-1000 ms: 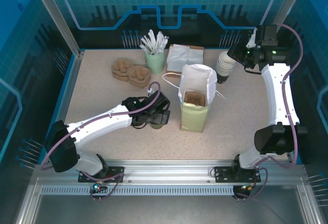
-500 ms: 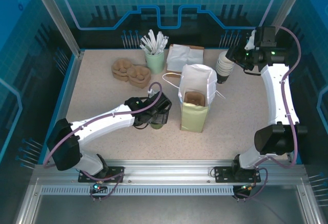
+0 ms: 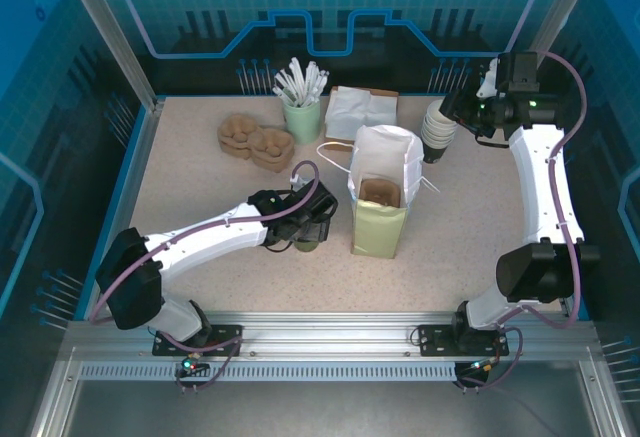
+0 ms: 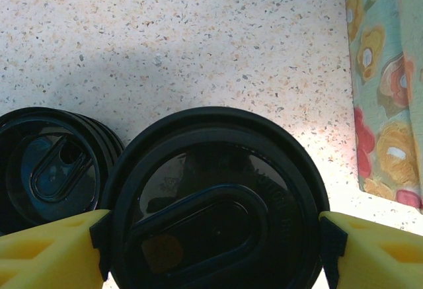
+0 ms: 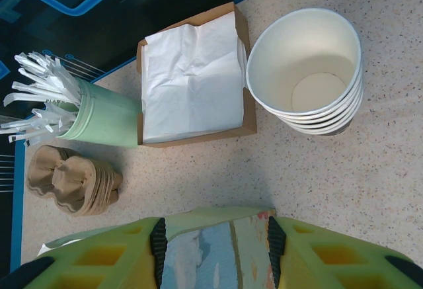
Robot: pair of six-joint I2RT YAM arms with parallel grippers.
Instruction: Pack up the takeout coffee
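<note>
My left gripper (image 3: 308, 225) (image 4: 215, 236) is shut on a takeout coffee cup (image 3: 305, 244), its yellow fingers pressed against both sides of the black lid (image 4: 211, 196). The cup stands just left of the open pale-green flowered bag (image 3: 378, 227) (image 4: 383, 90), which has a brown cardboard carrier (image 3: 380, 193) inside. The bag is white inside and has white handles. My right gripper (image 3: 452, 109) (image 5: 215, 243) hangs open and empty, high at the back right next to a stack of white paper cups (image 3: 438, 127) (image 5: 307, 71); a bag top shows below, between its fingers.
More black lids (image 4: 49, 170) lie on the table left of the held cup. Along the back sit a box of napkins (image 3: 362, 112) (image 5: 192, 77), a green cup of straws (image 3: 301, 97) (image 5: 99, 114) and stacked brown carriers (image 3: 255, 140) (image 5: 73, 180).
My left gripper has barely moved and is still beside the green bag. The right arm has barely moved.
</note>
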